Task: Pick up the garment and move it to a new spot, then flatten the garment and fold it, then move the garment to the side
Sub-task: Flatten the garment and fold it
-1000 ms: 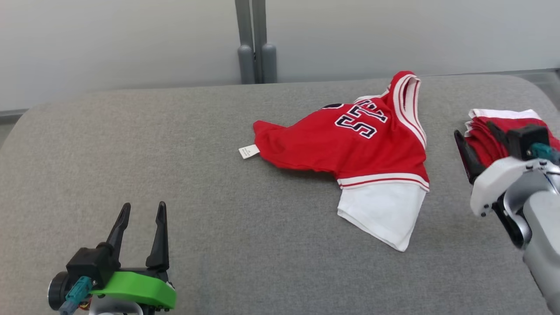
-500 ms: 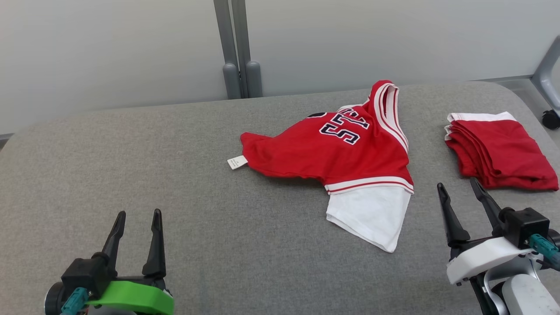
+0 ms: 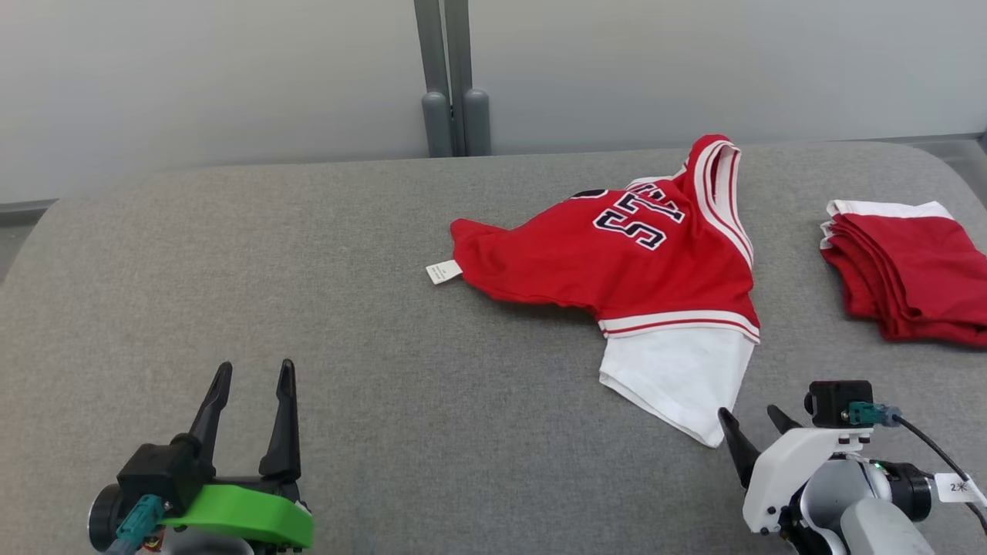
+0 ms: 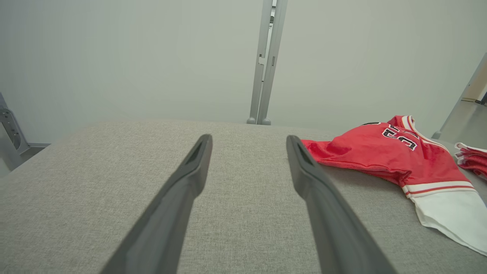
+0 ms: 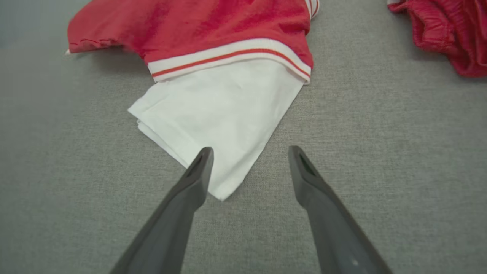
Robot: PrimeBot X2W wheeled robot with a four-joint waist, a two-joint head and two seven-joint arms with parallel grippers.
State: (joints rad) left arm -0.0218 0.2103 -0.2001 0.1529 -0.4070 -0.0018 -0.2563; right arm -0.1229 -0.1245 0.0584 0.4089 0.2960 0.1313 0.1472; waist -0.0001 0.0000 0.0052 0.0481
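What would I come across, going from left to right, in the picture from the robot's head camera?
left hand → small white tag → red jersey → pile of folded red clothes

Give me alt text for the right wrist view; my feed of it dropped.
The open right gripper points at the white sleeve of the red garment, one finger tip overlapping the sleeve's near corner; contact is unclear. The garment lies crumpled on a grey fabric surface, with another red cloth pile at the upper right.
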